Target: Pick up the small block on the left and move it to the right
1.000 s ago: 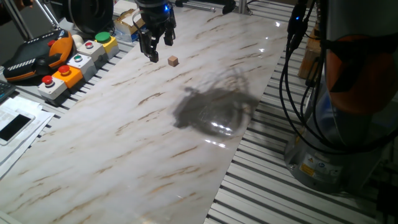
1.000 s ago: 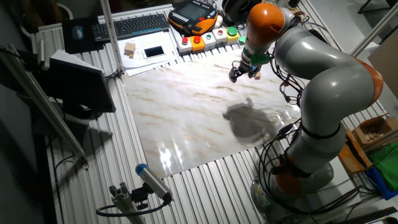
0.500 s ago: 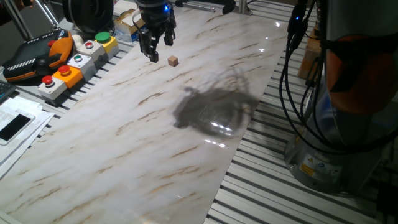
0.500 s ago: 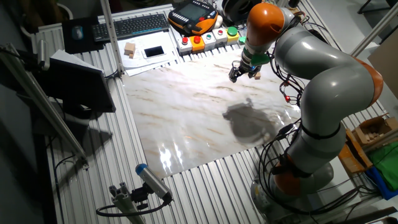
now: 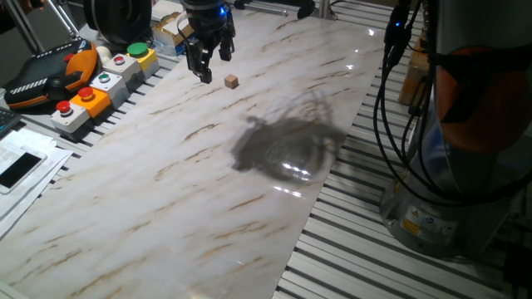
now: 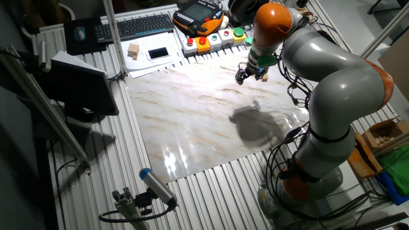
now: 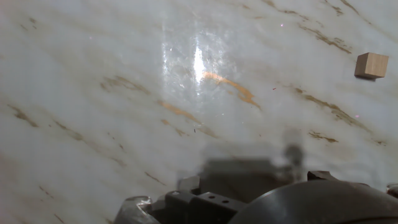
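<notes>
**Empty jaws poised beside the wooden cube at the far end of the marble surface**

The tiny light-brown wooden cube [image 5: 231,80] sits alone on the white, brown-veined marble-patterned surface [image 5: 166,191], close to that sheet's far edge as one fixed view sees it. It rests flat with one corner toward that camera and nothing touches it. In the other fixed view the cube [image 6: 263,77] is only a small tan speck, partly masked by the robot's wrist. In the hand view the cube [image 7: 372,65] lies at the upper right, well off the centre line.

The black two-finger gripper [image 5: 210,65] hangs near the cube on the side of the button boxes, its tips pointing down at the marble. The jaws are spread apart with nothing between them, the gap plain in one fixed view. The fingertips are well clear of the sheet. From the other side the gripper [image 6: 241,75] shows below the orange joint of the grey robot arm [image 6: 326,70].

Along the far-left edge of the marble stands a row of push-button boxes [image 5: 100,83] with red, green and orange caps, and beyond them an orange and black hand-held control pendant [image 5: 46,75]. A dark shadow of the arm [image 5: 283,145] falls across the middle of the marble, toward its right edge.
</notes>
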You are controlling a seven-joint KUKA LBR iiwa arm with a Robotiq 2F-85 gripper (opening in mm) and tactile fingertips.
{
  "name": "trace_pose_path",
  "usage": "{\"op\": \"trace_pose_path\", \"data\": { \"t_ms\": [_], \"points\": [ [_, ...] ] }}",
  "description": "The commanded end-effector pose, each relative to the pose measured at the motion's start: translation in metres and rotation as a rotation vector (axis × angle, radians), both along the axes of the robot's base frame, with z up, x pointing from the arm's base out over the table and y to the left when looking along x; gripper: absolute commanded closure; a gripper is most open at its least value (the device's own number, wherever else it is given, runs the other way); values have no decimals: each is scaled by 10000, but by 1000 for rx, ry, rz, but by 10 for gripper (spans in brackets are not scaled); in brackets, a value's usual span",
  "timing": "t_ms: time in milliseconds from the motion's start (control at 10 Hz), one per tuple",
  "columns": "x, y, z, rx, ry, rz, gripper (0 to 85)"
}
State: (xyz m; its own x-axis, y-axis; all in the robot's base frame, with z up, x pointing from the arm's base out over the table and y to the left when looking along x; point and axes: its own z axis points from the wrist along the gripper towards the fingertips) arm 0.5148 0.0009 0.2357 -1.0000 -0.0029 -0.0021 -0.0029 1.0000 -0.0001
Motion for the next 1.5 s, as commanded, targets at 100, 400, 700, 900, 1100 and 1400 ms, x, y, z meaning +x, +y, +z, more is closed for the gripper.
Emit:
{"op": "trace_pose_path", "data": {
  "t_ms": [100,400,700,900,1100,1400],
  "points": [
    [3,5,22,-63,-56,64,843],
    [-2,17,38,-66,-55,61,843],
    [12,7,22,-64,-57,58,843],
    [37,-50,-26,-47,-57,49,843],
    [75,-112,-66,-50,-56,50,843],
    [135,-304,-199,-40,-43,6,843]
  ]
}}
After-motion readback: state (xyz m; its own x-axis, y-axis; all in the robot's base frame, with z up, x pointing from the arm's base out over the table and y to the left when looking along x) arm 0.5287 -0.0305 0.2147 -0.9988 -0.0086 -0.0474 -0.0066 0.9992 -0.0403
